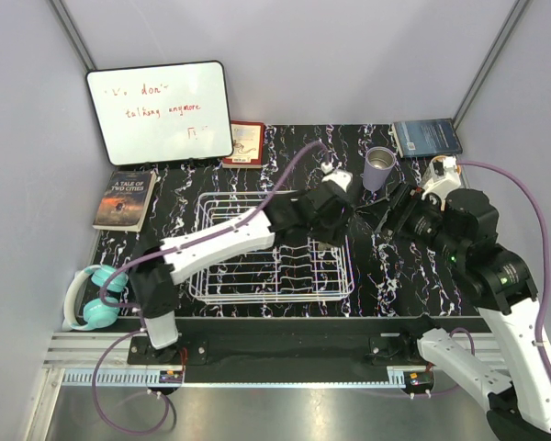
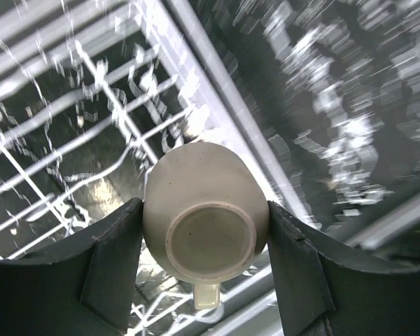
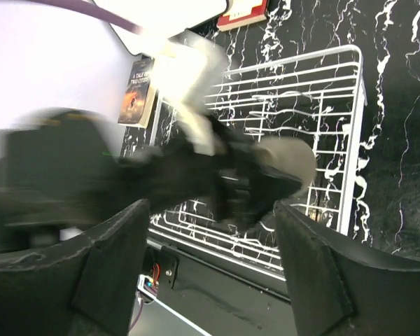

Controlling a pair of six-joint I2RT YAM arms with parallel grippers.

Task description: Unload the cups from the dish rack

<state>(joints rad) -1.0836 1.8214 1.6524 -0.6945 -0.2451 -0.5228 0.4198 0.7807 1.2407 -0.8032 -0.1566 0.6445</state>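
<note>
My left gripper is shut on a cream cup, its two fingers pressed against the cup's sides and its base facing the wrist camera. It holds the cup above the right rim of the white wire dish rack, whose wires show below it. In the right wrist view the cup and the rack show beyond my right gripper. My right gripper is open and empty, just right of the rack. A lavender cup stands upright on the table at the back right.
A whiteboard leans on the back wall, with a red book beside it. A paperback lies at the left and a blue book at the back right. Teal headphones lie at the table's left edge.
</note>
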